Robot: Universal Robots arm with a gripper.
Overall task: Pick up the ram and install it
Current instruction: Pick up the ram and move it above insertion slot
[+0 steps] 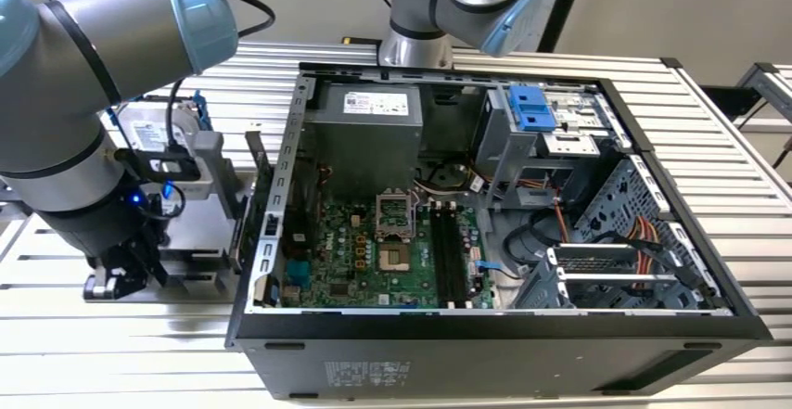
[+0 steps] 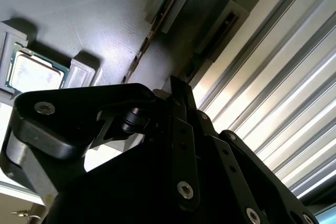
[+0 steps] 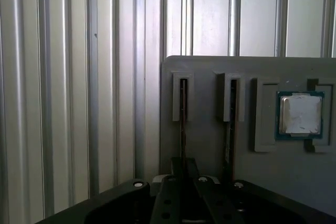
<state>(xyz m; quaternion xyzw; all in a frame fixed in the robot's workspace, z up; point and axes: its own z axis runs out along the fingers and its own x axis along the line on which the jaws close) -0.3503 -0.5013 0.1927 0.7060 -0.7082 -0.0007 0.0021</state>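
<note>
The ram [image 3: 182,108] is a thin stick standing on edge in a slot of a grey holder [image 3: 207,140], outside the computer case on the exterior view's left. My gripper [image 3: 184,169] is down over it, fingers drawn together on its near end. In the second wrist view the same ram [image 2: 208,44] runs into the gripper [image 2: 181,90]. Another ram stick [image 3: 231,108] stands in the neighbouring slot, also seen in the second wrist view [image 2: 157,19]. In the exterior view the gripper [image 1: 124,274] hangs low at the holder, away from the black memory slots [image 1: 448,251] on the motherboard.
A square silver CPU chip [image 3: 300,113] lies in the holder beside the sticks. A hard drive in a blue frame [image 1: 159,129] stands behind the arm. The open computer case [image 1: 495,335] lies on a ribbed metal table [image 1: 730,149]. A second arm [image 1: 446,10] stands at the back.
</note>
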